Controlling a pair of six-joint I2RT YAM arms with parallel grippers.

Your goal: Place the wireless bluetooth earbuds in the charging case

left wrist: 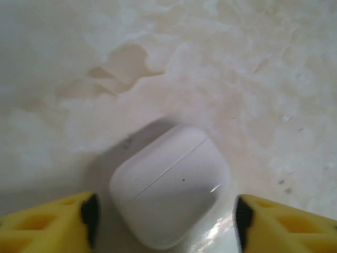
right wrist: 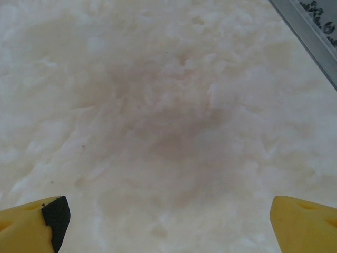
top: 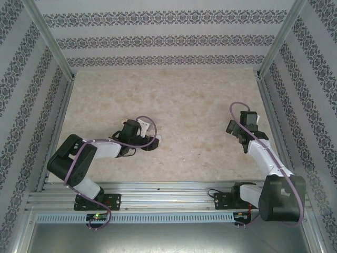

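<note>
Charging case lies flat on the table with its lid shut. We see the lid seam running slantwise across the top face and a tiny dark dot just below it. It is white, glossy and pebble-shaped, with a soft shadow on its left. With the lid shut we cannot tell what is inside.

In the left wrist view the left gripper straddles the case, one yellow finger with a black pad on the left, its twin on the right. We see a thin strip of table between each pad and the case, so the fingers are released, jaws apart and not pinching.

In the top view the case is a small white spot in the near-left part of the table, right at the tip of the left gripper. That arm is folded low and reaches rightward.

The right gripper sits well apart, over the right side of the table near the right wall. In the right wrist view the right gripper is spread wide, its yellow fingertips in the two near corners with bare marbled table between them, so it is released and grasps nothing. We also see a grey metal rail crossing the far-right corner.
</note>
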